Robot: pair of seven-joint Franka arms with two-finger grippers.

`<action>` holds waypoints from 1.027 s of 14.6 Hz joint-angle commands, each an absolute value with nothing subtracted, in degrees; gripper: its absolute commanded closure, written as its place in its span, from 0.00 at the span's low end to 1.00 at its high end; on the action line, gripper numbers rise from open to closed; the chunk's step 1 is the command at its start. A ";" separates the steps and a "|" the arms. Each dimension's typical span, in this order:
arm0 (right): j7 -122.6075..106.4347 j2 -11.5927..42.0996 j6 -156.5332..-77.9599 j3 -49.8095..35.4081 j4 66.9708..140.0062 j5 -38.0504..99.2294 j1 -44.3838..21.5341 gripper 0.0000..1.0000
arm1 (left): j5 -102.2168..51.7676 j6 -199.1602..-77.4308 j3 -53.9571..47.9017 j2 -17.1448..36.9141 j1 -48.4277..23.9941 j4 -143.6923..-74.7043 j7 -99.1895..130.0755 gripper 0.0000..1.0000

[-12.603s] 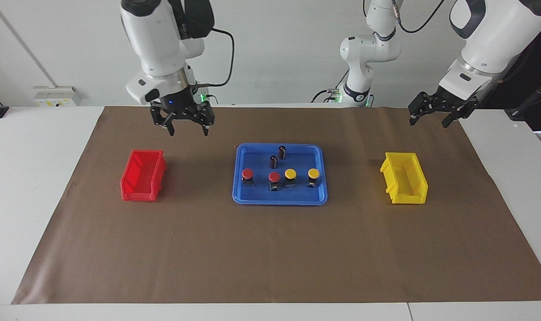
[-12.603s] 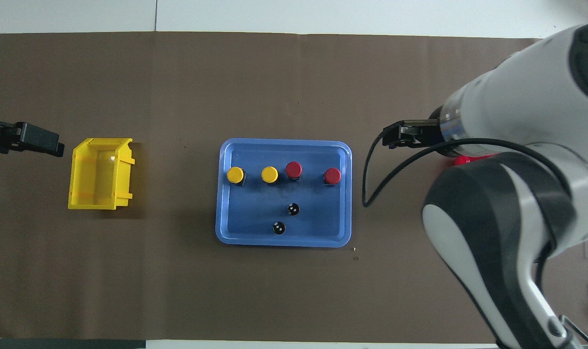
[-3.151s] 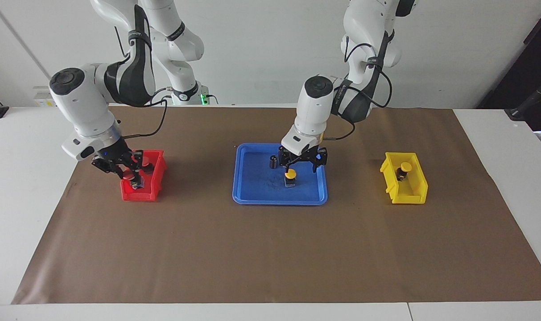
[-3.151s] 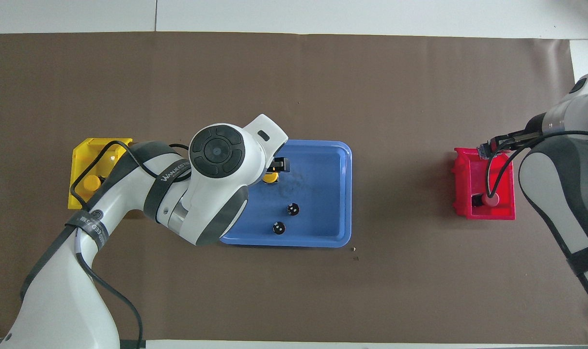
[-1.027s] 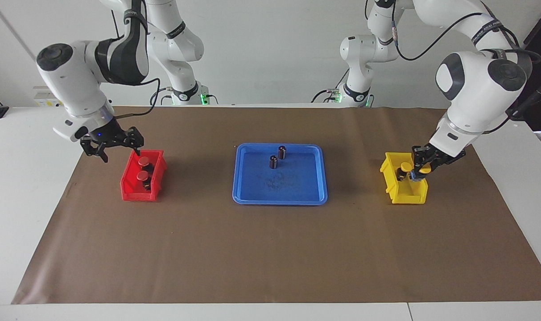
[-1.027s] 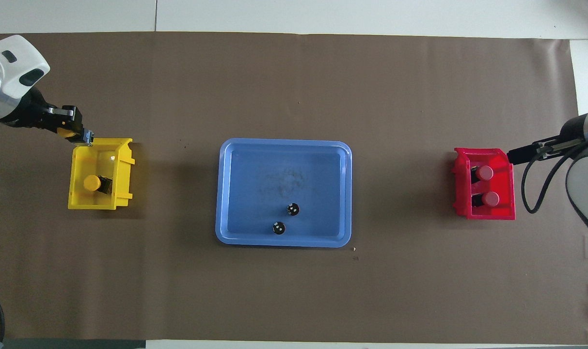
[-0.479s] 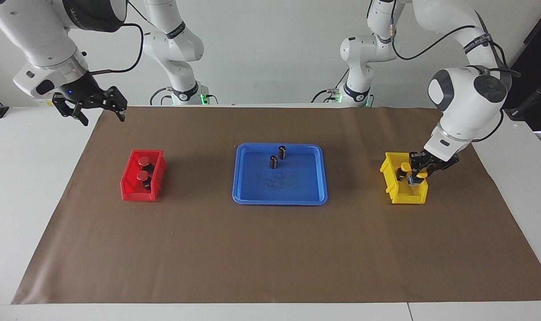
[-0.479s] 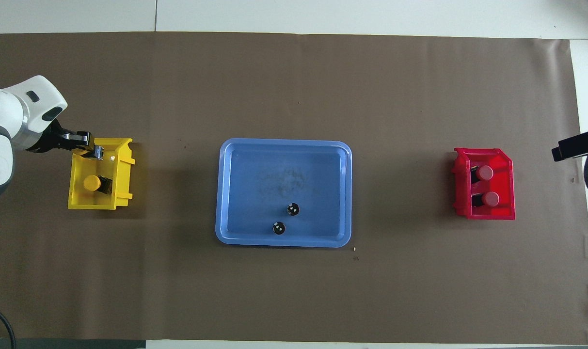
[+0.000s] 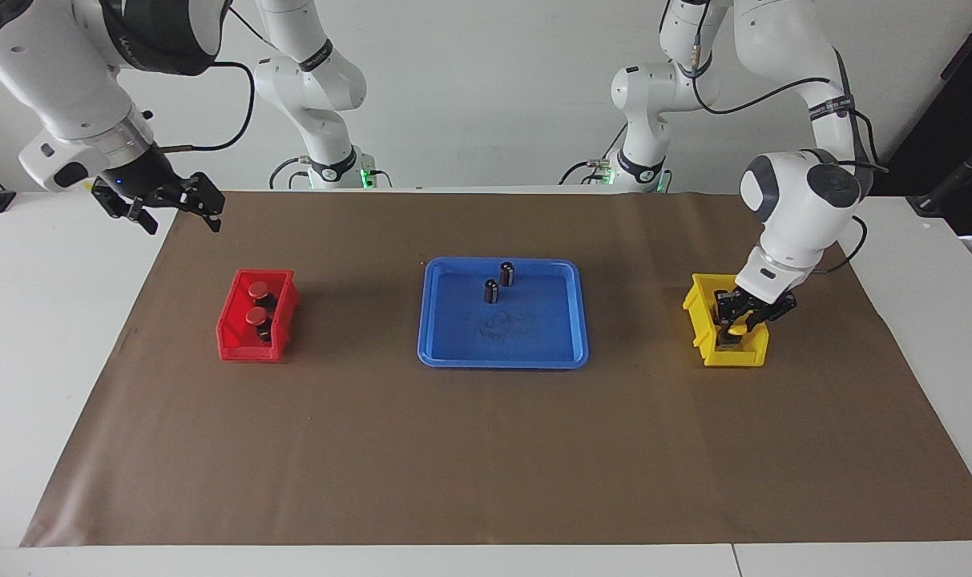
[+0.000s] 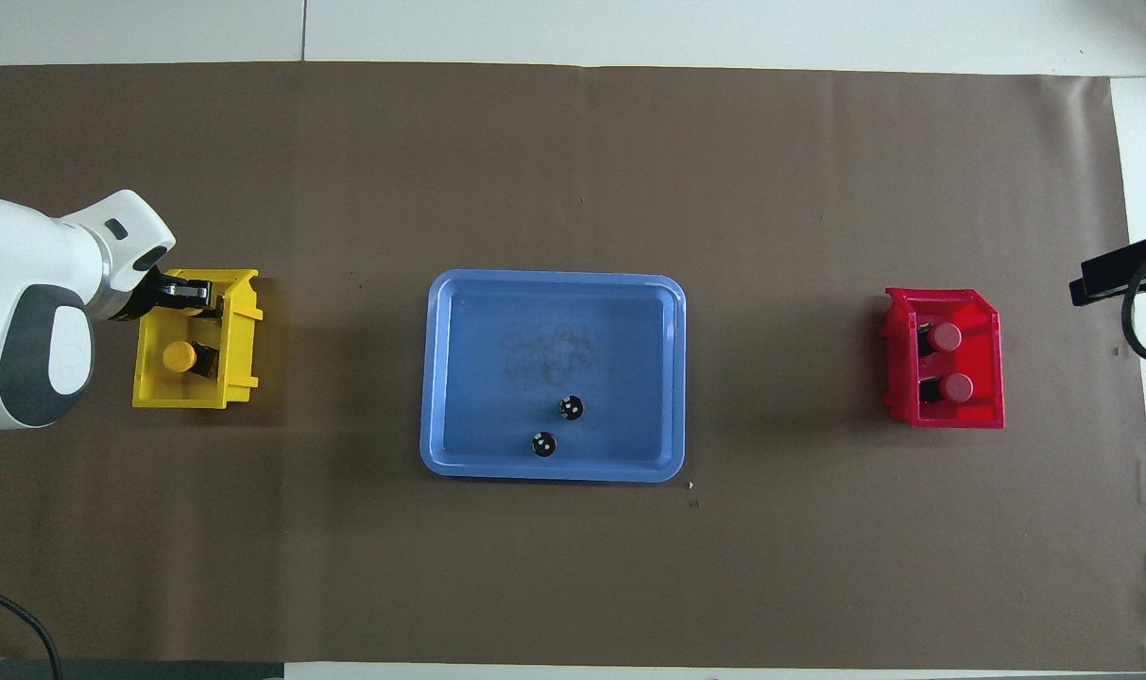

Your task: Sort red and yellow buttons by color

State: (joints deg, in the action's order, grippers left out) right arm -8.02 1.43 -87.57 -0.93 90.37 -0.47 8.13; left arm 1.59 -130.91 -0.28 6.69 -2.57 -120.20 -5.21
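Brown mat (image 9: 486, 449) on white counter (image 9: 53, 336), blue tray (image 9: 432, 320), two red-capped buttons (image 9: 255, 303) in red bin (image 9: 233, 332), yellow-capped button (image 10: 178, 356) with black base in yellow bin (image 10: 242, 321), white arms with black pincers.

A blue tray (image 9: 570, 353) sits in the middle of the frame on a brown mat (image 9: 486, 457). Two dark cylinders (image 9: 499, 282) stand near the tray's top edge. At middle left is a red bin (image 9: 233, 340) with two red buttons (image 9: 256, 302) in it. At middle right is a yellow bin (image 9: 698, 308). The left gripper (image 9: 744, 324) is down inside that bin, pinching a yellow button (image 9: 738, 328). At the upper left, the right gripper (image 9: 175, 218) hangs in the air with its fingers spread wide and nothing between them.
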 commanded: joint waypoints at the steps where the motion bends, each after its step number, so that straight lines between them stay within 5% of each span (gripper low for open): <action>1: -7.21 1.76 -87.71 -1.14 89.30 -0.62 8.35 0.00 | 1.32 -132.36 -0.62 6.76 -1.85 -121.11 -7.03 0.98; 5: -7.12 1.85 -89.38 -1.05 89.03 -0.79 7.91 0.00 | 1.32 -132.71 -0.62 7.64 -1.85 -121.55 -7.21 0.95; 6: -7.21 1.93 -89.47 -1.05 88.95 -0.79 8.08 0.00 | 1.41 -133.50 -0.62 8.08 -1.85 -121.64 -7.21 0.82; 7: -7.12 2.02 -89.47 -1.05 88.95 -0.79 7.91 0.00 | 1.32 -133.42 -0.62 8.09 -1.85 -121.55 -7.12 0.58; 8: -7.12 2.02 -89.47 -1.05 88.95 -0.79 7.82 0.00 | 1.41 -133.16 -0.62 8.17 -1.85 -121.20 -6.95 0.49; 13: -7.03 2.11 -90.62 -1.14 88.95 -0.53 8.35 0.00 | 0.71 -125.18 -0.62 7.82 -1.93 -114.98 -6.77 0.48; 14: -7.03 2.11 -90.70 -1.14 88.95 -0.53 8.35 0.00 | 0.27 -122.37 -0.62 7.74 -1.93 -112.79 -6.77 0.43; 15: -6.94 2.11 -90.62 -1.14 88.95 -0.53 8.26 0.00 | 0.26 -118.86 -0.62 7.65 -2.11 -109.98 -6.77 0.28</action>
State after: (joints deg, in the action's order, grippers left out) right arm -7.98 1.44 -90.40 -0.92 89.90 -0.47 7.96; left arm 1.24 -125.25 -0.26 7.65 -2.46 -115.25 -6.04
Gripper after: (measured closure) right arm 0.000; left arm 0.458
